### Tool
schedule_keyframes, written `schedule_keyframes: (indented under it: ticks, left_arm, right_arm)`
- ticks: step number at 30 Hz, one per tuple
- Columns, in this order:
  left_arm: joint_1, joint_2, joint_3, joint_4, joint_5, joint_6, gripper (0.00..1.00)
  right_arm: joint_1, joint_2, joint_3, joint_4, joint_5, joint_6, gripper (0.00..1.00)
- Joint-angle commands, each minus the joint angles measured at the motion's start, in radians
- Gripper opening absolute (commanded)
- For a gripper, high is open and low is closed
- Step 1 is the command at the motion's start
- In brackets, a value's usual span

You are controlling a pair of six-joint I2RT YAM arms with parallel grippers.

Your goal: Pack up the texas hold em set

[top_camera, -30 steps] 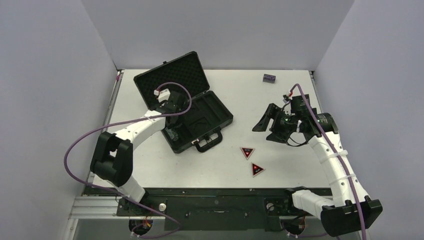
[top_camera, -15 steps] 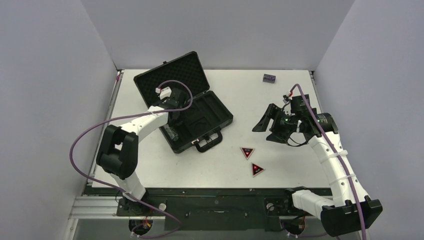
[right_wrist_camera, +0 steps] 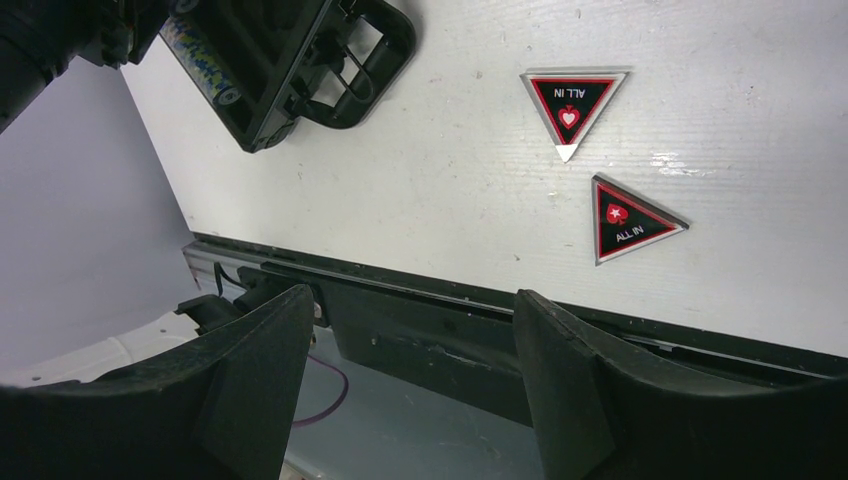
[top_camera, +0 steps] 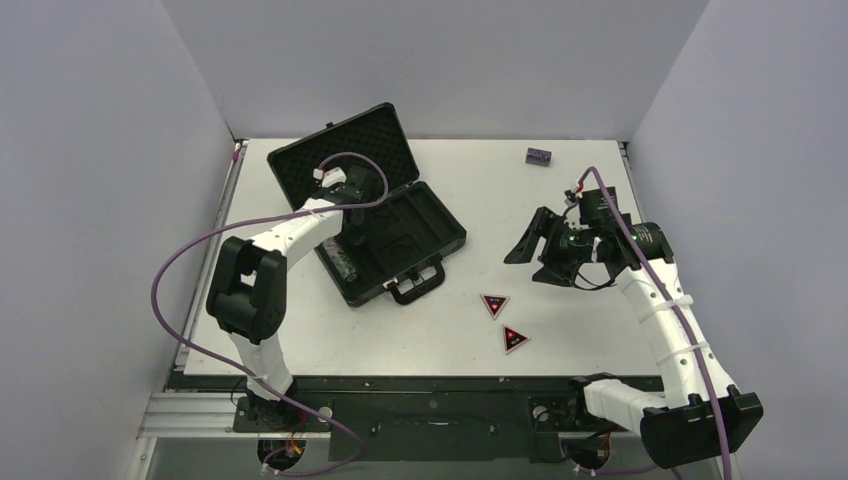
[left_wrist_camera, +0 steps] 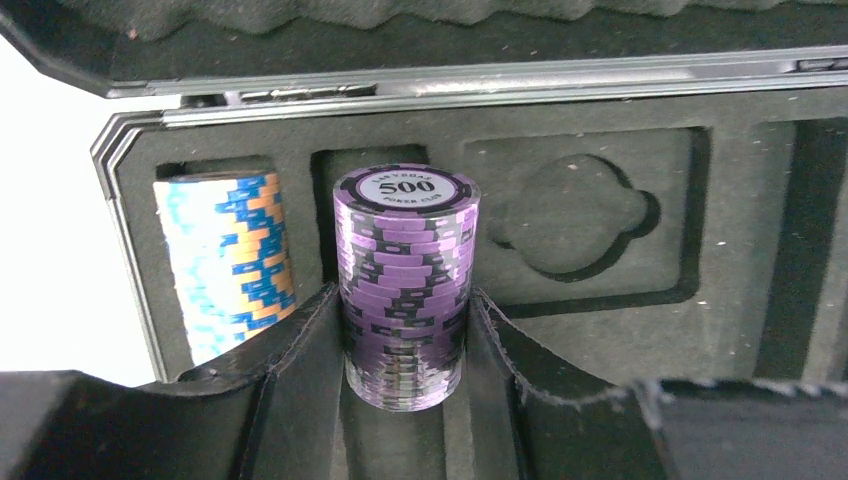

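This is a robotics lab, a bare test cell rather than anywhere people live. Plain pale grey walls box in a white table on three sides, with nothing hung on them. Two white-and-black machines, the left arm and the right arm, are bolted to a black rail on an aluminium frame at the near edge. Purple cables loop loosely off them. The only homely thing is a black briefcase of poker chips, where the left gripper pinches a purple chip stack.
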Motion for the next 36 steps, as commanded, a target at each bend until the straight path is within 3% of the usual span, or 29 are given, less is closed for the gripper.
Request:
schedule_keyframes:
  ticks: [1, 13, 20, 26, 36]
  left_arm:
    - [0.005, -0.006, 0.054, -0.07, -0.036, -0.06, 0.0]
    - [0.001, 0.059, 0.154, -0.195, 0.002, -0.099, 0.0]
    - [-0.001, 0.054, 0.121, -0.253, 0.043, -0.201, 0.0]
    - [0.0, 0.044, 0.105, -0.246, 0.059, -0.204, 0.0]
    - [0.002, 0.048, 0.123, -0.261, 0.056, -0.192, 0.29]
  right_arm:
    - [-0.005, 0.01, 0.047, 0.003, 0.012, -0.01, 0.68]
    - [-0.001, 0.041, 0.066, -0.002, 0.012, -0.012, 0.68]
    - [-0.001, 0.042, 0.064, -0.002, 0.016, -0.011, 0.68]
    - [0.0, 0.048, 0.071, -0.008, 0.02, -0.014, 0.68]
    - [-0.002, 0.046, 0.081, -0.011, 0.031, -0.011, 0.68]
